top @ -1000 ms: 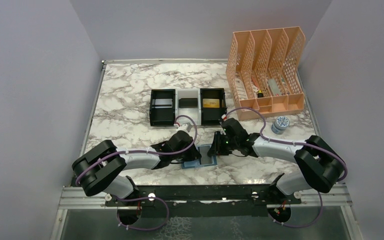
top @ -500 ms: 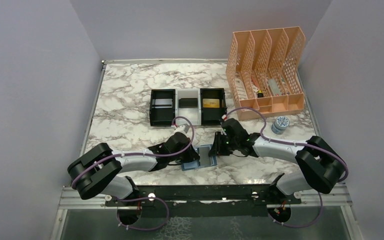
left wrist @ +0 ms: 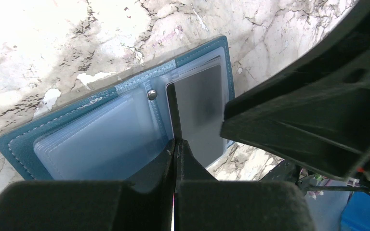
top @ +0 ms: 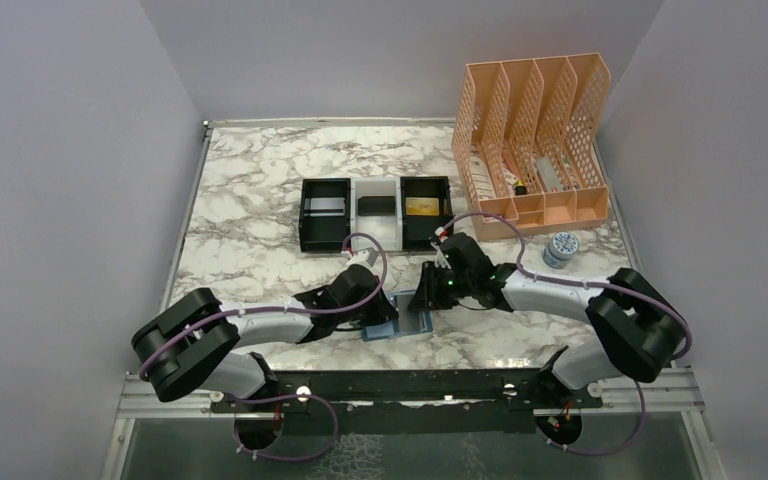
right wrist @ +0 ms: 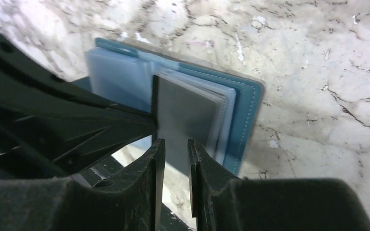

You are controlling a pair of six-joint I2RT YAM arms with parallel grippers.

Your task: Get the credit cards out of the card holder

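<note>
The marble table (top: 260,200) carries the card holder (left wrist: 101,139), spread open directly beneath both tools. The right gripper (right wrist: 176,149) stands empty over one of its leaves, jaws set narrow. The left gripper (left wrist: 176,147), slightly apart a second ago, has now closed, apparently on the edge of the dark credit card (left wrist: 200,110) at its tips. That likely leaves the card ready to be pulled out.
</note>
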